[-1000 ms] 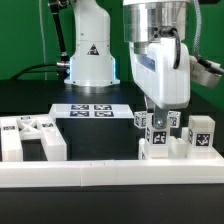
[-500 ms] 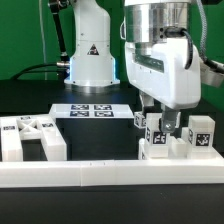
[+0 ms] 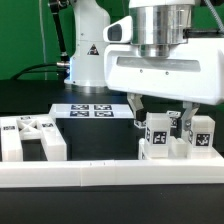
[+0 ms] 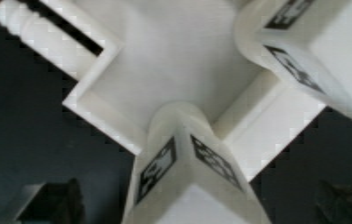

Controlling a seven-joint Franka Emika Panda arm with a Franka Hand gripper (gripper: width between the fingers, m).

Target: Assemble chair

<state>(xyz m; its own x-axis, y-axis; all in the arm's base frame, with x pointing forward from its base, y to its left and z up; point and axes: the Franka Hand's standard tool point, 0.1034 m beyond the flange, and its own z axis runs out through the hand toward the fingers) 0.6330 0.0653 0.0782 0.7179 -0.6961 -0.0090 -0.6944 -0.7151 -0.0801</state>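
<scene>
On the black surface (image 3: 100, 135) we meet the long white rail (image 3: 100, 172) first. Behind it, tagged chair posts (image 3: 157, 137) stand at the exterior view's right and flatter chair pieces (image 3: 28, 135) lie at its left. Over the posts our pincer (image 3: 160, 112) hangs with jaws apart, holding nothing. Farther back lies the marker board (image 3: 93, 110).

Hand (image 3: 160, 121) pointing straight down, jaws wide apart

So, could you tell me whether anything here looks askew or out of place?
Nothing stands out. The tagged chair parts stand upright behind the white rail at the exterior view's right, and the open gripper hangs over them.
</scene>
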